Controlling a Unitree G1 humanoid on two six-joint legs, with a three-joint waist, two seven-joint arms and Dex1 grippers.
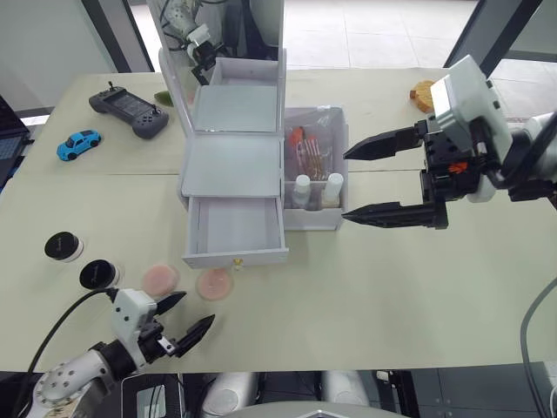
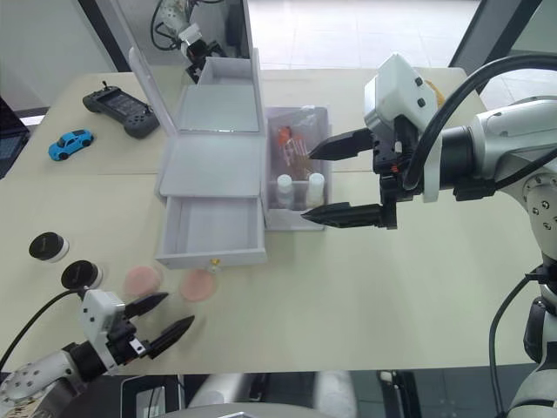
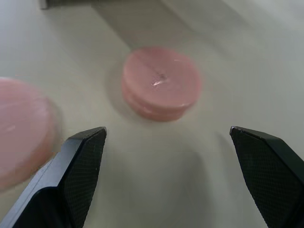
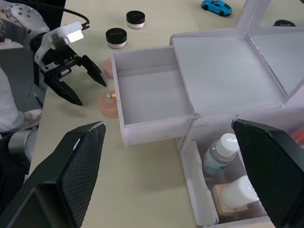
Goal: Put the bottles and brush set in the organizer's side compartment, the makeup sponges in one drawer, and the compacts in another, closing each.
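The organizer (image 1: 233,165) stands mid-table (image 1: 374,287) with its mirror lid (image 1: 222,30) upright and one front drawer (image 1: 235,228) pulled out, nothing in it, its gold knob (image 1: 235,262) facing the robot. The side bin (image 1: 315,178) on the organizer's right holds the brush set (image 1: 309,150) at the back and both bottles (image 1: 318,190) at the front, white caps up. The two pink sponges (image 1: 187,281) lie on the table just in front of the open drawer, one (image 1: 214,284) almost under the knob, the other (image 1: 160,279) to its left. The two compacts (image 1: 80,261) sit further left, near each other, well apart from the organizer. The left gripper (image 1: 184,318) hovers low over the table just short of the sponges, its fingers spread and holding nothing; in the left wrist view one sponge lies ahead between the fingertips. The right gripper (image 1: 359,181) hangs to the right of the side bin, fingers wide apart and holding nothing, tips pointing toward the bin. At the table's far left lie a dark handheld controller (image 1: 129,111) and a blue toy car (image 1: 78,143); an orange-brown object (image 1: 423,94) sits at the far right edge.
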